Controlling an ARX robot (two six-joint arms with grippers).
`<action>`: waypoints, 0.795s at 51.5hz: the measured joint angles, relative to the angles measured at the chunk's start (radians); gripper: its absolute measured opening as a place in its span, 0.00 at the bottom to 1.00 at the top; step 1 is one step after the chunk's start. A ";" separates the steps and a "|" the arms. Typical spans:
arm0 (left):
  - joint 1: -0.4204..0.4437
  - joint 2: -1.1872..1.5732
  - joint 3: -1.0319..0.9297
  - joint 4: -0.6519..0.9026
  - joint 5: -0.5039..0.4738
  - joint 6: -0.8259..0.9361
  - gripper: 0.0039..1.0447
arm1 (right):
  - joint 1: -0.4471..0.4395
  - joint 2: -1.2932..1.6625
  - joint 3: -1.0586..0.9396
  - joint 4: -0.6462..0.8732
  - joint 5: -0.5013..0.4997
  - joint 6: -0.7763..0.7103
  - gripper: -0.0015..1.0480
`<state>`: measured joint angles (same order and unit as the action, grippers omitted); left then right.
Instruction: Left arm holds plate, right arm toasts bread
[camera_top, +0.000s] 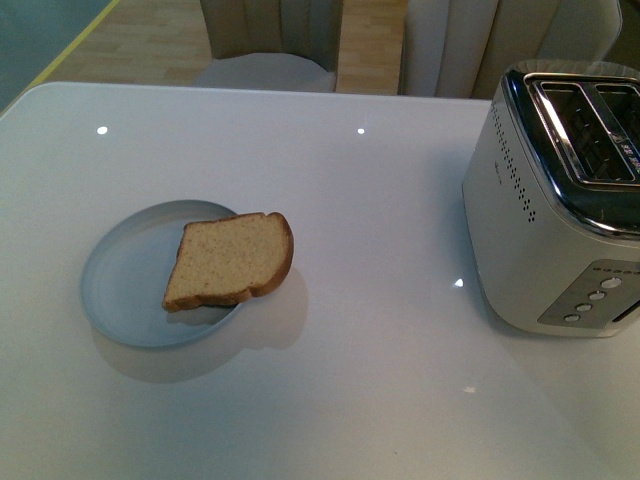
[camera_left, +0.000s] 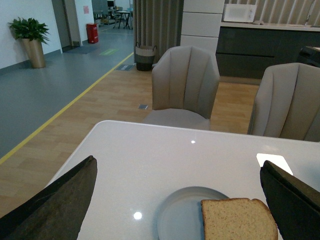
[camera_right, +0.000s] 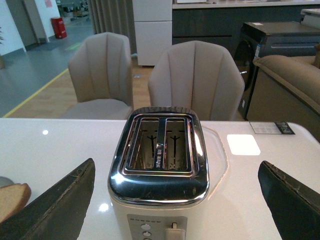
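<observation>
front: bread (camera_top: 230, 260) lies across right side of plate (camera_top: 120, 290), overhanging its rim, on left part of table (camera_top: 350, 380). toaster (camera_top: 540, 230) well apart on the right. no arms in view.
left wrist: left gripper (camera_left: 177, 165) wide open, holding nothing, on near side of plate, not touching.
right wrist: right gripper (camera_right: 175, 167) wide open, empty, facing toaster; both slots empty.
progress: nothing done afaict. plate not gripped, bread not picked up or slotted.

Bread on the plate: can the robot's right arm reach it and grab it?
Probably yes. The bread lies uncovered on the plate, one edge over the rim, with nothing crowding it. The toaster stands well off to its right. The right gripper is open.
</observation>
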<state>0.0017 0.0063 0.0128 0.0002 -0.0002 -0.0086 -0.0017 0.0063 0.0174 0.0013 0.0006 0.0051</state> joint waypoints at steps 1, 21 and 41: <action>0.000 0.000 0.000 0.000 0.000 0.000 0.93 | 0.000 0.000 0.000 0.000 0.000 0.000 0.92; 0.000 0.000 0.000 0.000 0.000 0.000 0.93 | 0.000 0.000 0.000 0.000 0.000 0.000 0.92; 0.158 0.430 0.256 -0.341 0.531 -0.224 0.93 | 0.000 -0.001 0.000 0.000 0.000 0.000 0.92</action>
<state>0.1593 0.4366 0.2687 -0.3405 0.5312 -0.2321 -0.0013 0.0055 0.0174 0.0013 0.0002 0.0051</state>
